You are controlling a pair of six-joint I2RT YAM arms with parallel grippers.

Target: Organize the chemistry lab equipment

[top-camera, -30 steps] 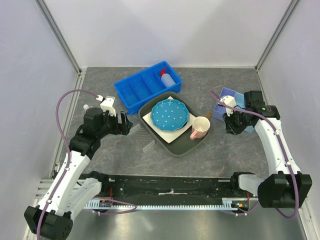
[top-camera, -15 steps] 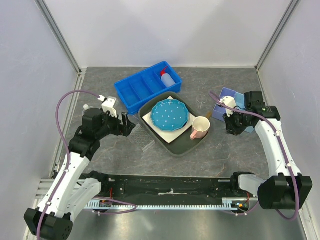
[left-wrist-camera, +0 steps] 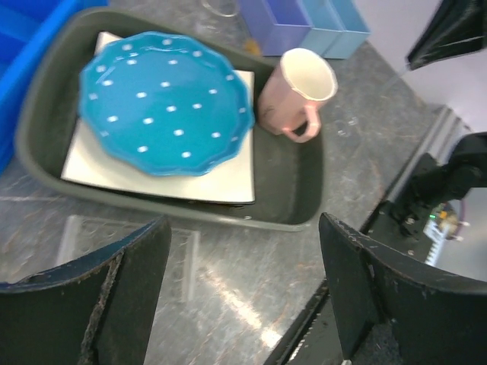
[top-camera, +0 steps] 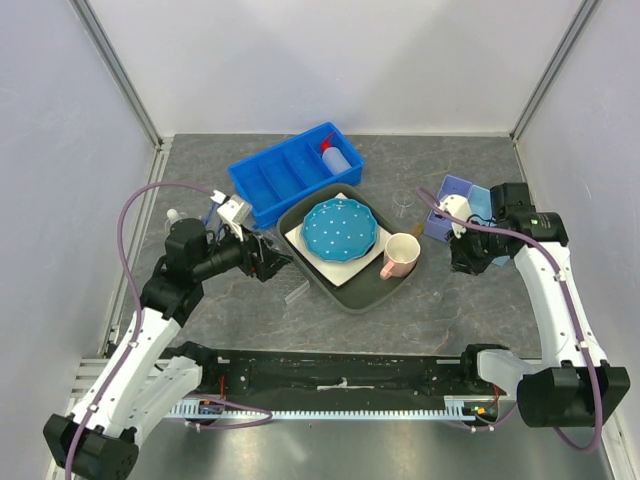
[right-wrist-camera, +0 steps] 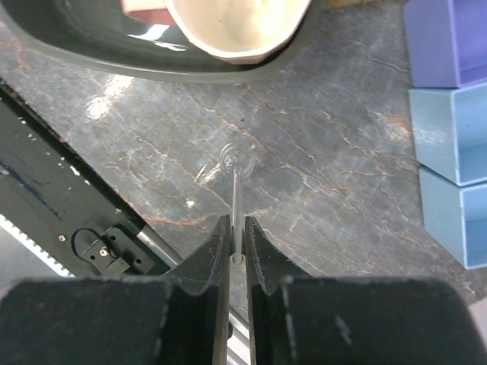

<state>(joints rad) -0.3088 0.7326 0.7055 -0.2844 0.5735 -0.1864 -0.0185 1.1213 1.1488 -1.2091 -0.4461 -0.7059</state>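
Note:
A white squeeze bottle with a red nozzle [top-camera: 337, 157] lies in the blue divided bin [top-camera: 285, 178]. A clear rack [top-camera: 297, 292] lies flat on the table by the grey tray [top-camera: 352, 297]; it also shows in the left wrist view [left-wrist-camera: 129, 242]. My left gripper [top-camera: 272, 262] is open and empty, well above the table beside that rack [left-wrist-camera: 243, 255]. My right gripper [top-camera: 462, 256] is shut on a thin clear rod [right-wrist-camera: 237, 199] with a small round tip, held above the table right of the tray. A clear beaker [top-camera: 404, 203] stands behind the tray.
The grey tray [left-wrist-camera: 304, 205] holds a white square plate, the blue white-dotted plate [top-camera: 340, 228] and the pink mug [top-camera: 402, 253]. Purple [top-camera: 452, 203] and light blue [top-camera: 480, 203] boxes stand at the right, close to my right gripper. The black base rail [top-camera: 340, 368] runs along the near edge.
My left gripper has moved right and slightly nearer, toward the tray's left edge and the clear rack, staying open. My right gripper has hardly moved and still holds the rod.

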